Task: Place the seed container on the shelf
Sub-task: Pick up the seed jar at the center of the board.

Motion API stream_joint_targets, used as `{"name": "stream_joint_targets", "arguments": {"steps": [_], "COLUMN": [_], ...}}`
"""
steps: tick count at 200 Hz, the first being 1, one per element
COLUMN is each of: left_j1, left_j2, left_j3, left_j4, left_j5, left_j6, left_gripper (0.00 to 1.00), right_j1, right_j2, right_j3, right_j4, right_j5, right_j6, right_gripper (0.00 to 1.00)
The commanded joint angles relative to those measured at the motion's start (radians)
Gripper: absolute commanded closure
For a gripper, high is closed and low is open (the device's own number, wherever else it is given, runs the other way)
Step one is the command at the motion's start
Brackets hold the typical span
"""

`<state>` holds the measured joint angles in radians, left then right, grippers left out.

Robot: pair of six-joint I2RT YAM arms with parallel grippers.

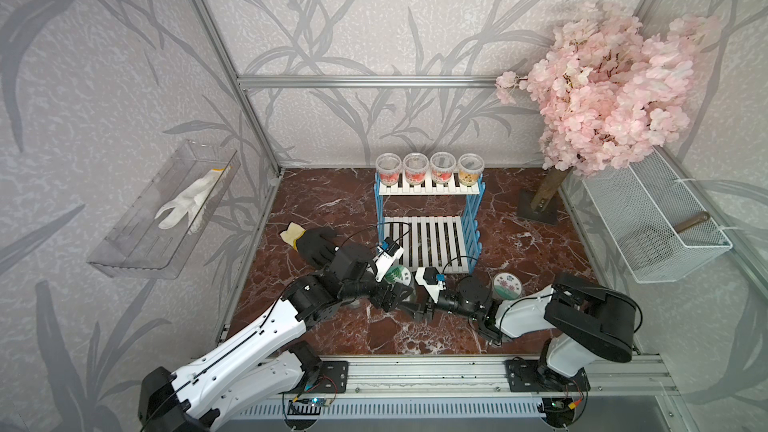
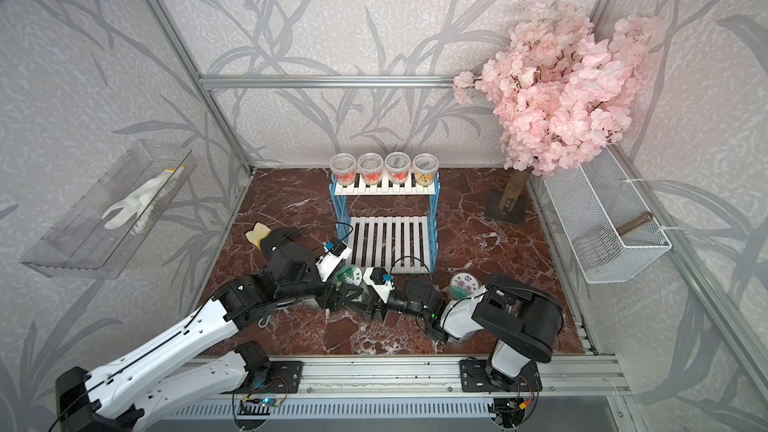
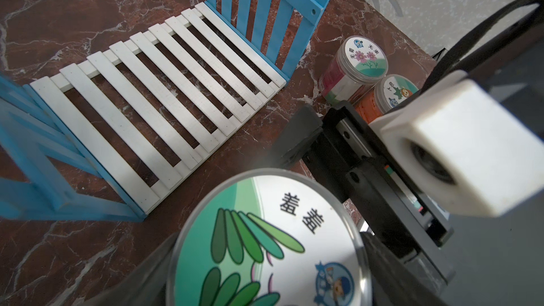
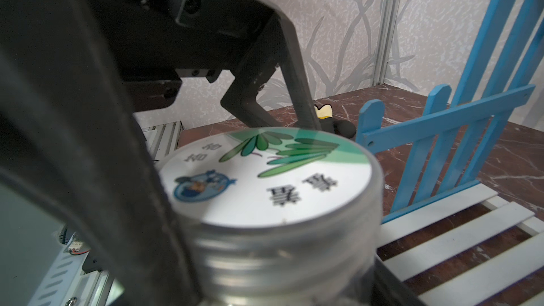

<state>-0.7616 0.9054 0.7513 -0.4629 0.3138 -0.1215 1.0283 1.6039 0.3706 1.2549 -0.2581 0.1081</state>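
Red marble table point(image 1: 519, 251) carries the blue-and-white shelf point(image 1: 428, 243); just in front of its lower tier the seed container point(image 4: 265, 181), green-leaf lid up, is clasped from both sides: left gripper point(image 3: 265, 263) partly closed around the lid, right gripper point(image 4: 270, 263) partly closed on the clear body below

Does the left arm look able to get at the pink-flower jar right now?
Probably not. The left gripper sits around the green-leaf jar, and the right arm stretches low between it and the pink-flower jar, so the straight way is blocked.
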Motion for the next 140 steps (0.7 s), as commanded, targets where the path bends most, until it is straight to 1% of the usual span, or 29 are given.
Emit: {"name": "stream_joint_targets", "arguments": {"steps": [1,37,50,74,140], "left_j1": [-0.001,-0.003,-0.004,-0.004,-0.005], "left_j2": [0.021,0.056,0.061,0.052,0.012], "left_j3": [0.042,0.087,0.095,0.089,0.056], "left_j4": [-0.057,-0.122,-0.128,-0.110,-0.065], "left_j5": [0.026,-0.010,-0.012,0.006,0.050], "left_j6": [0.056,0.118,0.123,0.125,0.118], "left_gripper": [0.28,0.29,0.28,0.28,0.27], "right_j1": [0.000,0.000,0.000,0.001,0.001], "right_j2": [-0.073,-0.149,-0.164,-0.171,-0.111], "right_j3": [0.018,0.069,0.083,0.083,0.100], "right_j4": [-0.033,-0.278,-0.329,-0.316,-0.235], "right_j5": [0.012,0.016,0.013,0.019,0.002], "right_j6": [-0.007,-0.039,-0.050,-0.056,-0.023], "right_gripper": [0.14,0.10,0.08,0.05,0.05]}}
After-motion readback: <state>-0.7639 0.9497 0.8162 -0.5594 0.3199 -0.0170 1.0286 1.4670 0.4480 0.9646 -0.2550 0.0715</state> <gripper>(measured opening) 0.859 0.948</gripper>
